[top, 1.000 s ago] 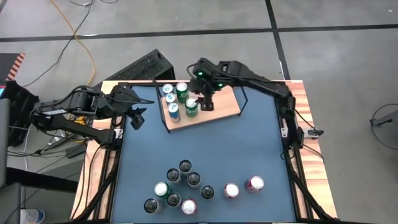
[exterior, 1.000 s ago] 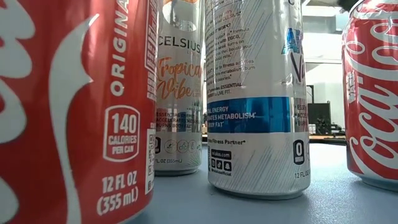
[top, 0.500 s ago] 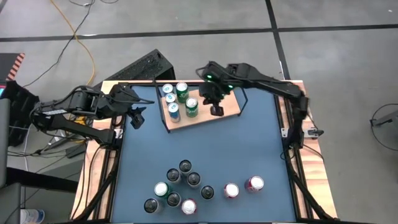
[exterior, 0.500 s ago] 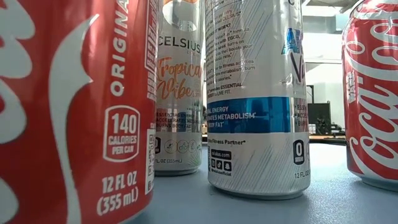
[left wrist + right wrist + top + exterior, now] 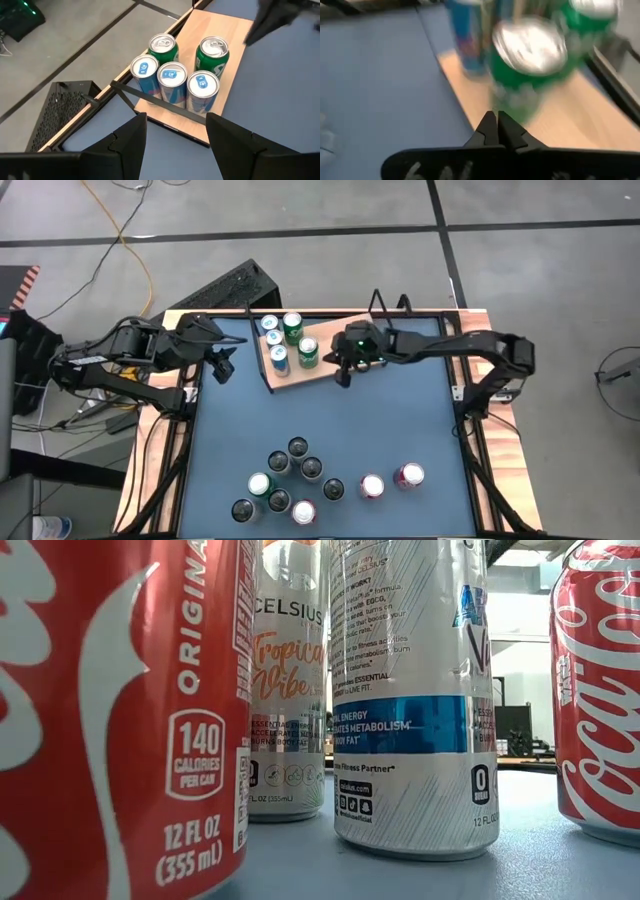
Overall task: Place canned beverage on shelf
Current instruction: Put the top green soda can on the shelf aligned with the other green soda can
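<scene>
The shelf (image 5: pixel 335 352), a light-wood board, lies on the blue table at the far middle. Five cans stand upright on its left part: two green (image 5: pixel 308 352) (image 5: pixel 214 52) and three blue-and-white (image 5: pixel 172 80). My right gripper (image 5: pixel 343 376) (image 5: pixel 497 124) is shut with nothing in it. It hangs low over the shelf's near edge, just right of the nearer green can (image 5: pixel 530 55). My left gripper (image 5: pixel 218 366) (image 5: pixel 175 136) is open and holds nothing. It stays raised at the table's far left and points toward the shelf.
Several more cans stand in a cluster near the table's front edge (image 5: pixel 288 480), with two red-topped ones to their right (image 5: pixel 391 480). In the low view they fill the picture (image 5: pixel 410 690). A black mesh box (image 5: pixel 228 286) lies beyond the far left corner. Bare blue tabletop (image 5: pixel 330 415) lies between shelf and cluster.
My right gripper has drawn back from the nearer green can toward the table's near edge and sunk lower, its arm stretching out flat. Its fingers have come together. The green can stays upright on the shelf.
</scene>
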Tool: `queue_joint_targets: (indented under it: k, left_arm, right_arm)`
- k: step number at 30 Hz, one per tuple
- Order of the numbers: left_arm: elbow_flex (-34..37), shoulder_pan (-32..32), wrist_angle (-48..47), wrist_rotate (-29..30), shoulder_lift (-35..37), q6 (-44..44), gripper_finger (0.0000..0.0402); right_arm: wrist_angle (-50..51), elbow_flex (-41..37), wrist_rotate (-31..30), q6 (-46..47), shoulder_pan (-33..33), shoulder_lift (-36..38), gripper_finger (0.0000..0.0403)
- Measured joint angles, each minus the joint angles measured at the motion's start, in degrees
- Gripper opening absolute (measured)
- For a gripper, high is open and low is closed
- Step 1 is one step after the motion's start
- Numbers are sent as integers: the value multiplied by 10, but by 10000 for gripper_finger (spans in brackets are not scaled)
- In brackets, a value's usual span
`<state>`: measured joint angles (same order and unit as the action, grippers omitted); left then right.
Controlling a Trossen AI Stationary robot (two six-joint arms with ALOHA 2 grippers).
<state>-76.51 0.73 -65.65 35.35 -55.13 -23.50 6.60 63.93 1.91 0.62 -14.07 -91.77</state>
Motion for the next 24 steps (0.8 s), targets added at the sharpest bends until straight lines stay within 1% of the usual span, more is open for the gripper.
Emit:
queue_joint_targets:
  k: [2,4,7,10,16,24]
  left_arm:
    - [0,0,2,0,0,-2,193]
    - [0,0,2,0,0,-2,193]
    - [0,0,2,0,0,-9,193]
    - [0,0,2,0,0,-18,193]
    - [0,0,2,-1,0,-18,193]
    - [0,0,2,12,0,-15,193]
  right_arm:
    - [-3,-1,-9,-4,0,-20,0]
    - [-10,1,-3,-7,-3,-36,0]
    - [-56,1,21,-6,-8,-72,0]
    - [-83,1,18,-4,-12,-91,0]
    - [-68,0,22,0,-26,-109,0]
    - [-96,0,27,-5,-40,-116,0]
